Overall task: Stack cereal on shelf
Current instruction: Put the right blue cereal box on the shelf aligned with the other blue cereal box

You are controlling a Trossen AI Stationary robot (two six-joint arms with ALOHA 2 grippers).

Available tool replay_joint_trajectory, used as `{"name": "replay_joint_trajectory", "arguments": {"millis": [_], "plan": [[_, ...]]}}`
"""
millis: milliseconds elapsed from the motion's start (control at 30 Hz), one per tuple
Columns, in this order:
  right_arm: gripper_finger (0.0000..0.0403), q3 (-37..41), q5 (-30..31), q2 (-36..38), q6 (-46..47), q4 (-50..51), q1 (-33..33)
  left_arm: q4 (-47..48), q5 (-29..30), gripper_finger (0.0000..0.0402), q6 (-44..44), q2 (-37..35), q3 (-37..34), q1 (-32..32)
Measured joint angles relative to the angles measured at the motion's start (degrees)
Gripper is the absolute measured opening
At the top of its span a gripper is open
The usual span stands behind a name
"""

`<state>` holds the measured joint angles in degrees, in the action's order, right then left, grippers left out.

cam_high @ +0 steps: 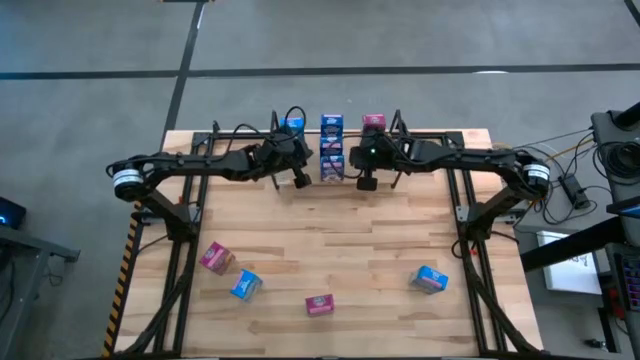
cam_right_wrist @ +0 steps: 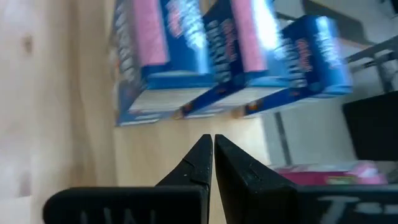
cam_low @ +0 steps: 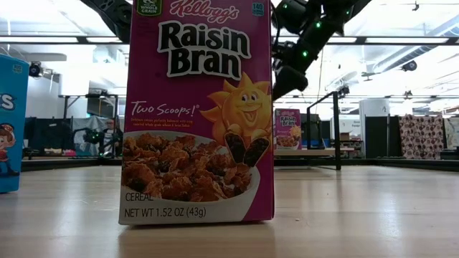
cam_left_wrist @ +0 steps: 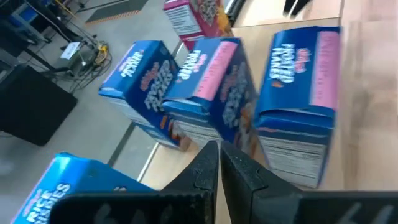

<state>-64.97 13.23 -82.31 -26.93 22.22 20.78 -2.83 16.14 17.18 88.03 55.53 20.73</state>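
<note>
Nearest the camera: a pink Raisin Bran box (cam_low: pixel 199 115) stands upright on the tabletop (cam_low: pixel 358 215) right before the low view, filling much of it; it is probably the pink box at the near edge in the high view (cam_high: pixel 319 304).
Beside it: a blue box (cam_low: pixel 13 123), cut by the low view's left edge, standing on the same boards.
Loose cereal: four boxes lie scattered on the near half of the tabletop, namely the Raisin Bran box, a second pink box (cam_high: pixel 215 258), a blue box just beside that one (cam_high: pixel 245 285), and another blue box (cam_high: pixel 430 279) well apart toward the right.
Shelf: at the far edge, between the two arms; its posts and tiers are hard to make out.
Placed cereal: a blue column of Frosted Flakes boxes (cam_high: pixel 332 147) in the middle, a blue box (cam_high: pixel 293 125) to its left, a pink box (cam_high: pixel 373 122) to its right.
Left gripper (cam_high: pixel 300 181): fingers pressed together, holding nothing, hovering just before the blue boxes (cam_left_wrist: pixel 298 93).
Right gripper (cam_high: pixel 366 182): likewise closed and empty, near the same stack (cam_right_wrist: pixel 249 56).
Progress: by my judgement roughly half done; the four loose boxes remain to be fetched and stacked.
Next: either arm must travel to the near half and open before any pick.
</note>
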Motion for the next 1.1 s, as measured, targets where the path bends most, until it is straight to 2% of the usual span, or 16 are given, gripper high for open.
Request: {"name": "replay_joint_trajectory", "arguments": {"millis": [233,367,533,667,767,933,1100], "plan": [[0.0009,-4.6,-0.3,0.3,-0.8,0.0,1.0,-0.7,0.0,0.0,2.3,0.0,0.0,0.9],[0.0009,-6.7,-4.9,0.0,-0.4,1.0,2.1,-1.3,-0.1,0.0,3.1,0.0,0.0,0.9],[0.0009,-11.3,-6.2,0.0,2.8,8.5,2.3,-1.3,-0.1,0.0,3.1,-1.3,0.0,0.7],[0.0009,-16.4,-6.8,0.1,8.7,18.3,0.6,-1.1,-0.2,0.0,3.1,-3.3,0.0,-0.1],[0.0009,-19.7,-12.0,0.1,14.3,26.0,-1.0,-0.8,-0.2,0.0,2.9,-5.4,0.0,-1.4],[0.0009,-22.0,-22.2,0.1,25.6,33.4,-4.7,-0.2,-0.2,0.0,2.3,-8.1,0.0,-4.8],[0.0009,-21.9,-25.4,0.0,37.1,42.0,-10.6,0.1,-0.2,0.0,2.3,-10.0,0.0,-8.2]]}}
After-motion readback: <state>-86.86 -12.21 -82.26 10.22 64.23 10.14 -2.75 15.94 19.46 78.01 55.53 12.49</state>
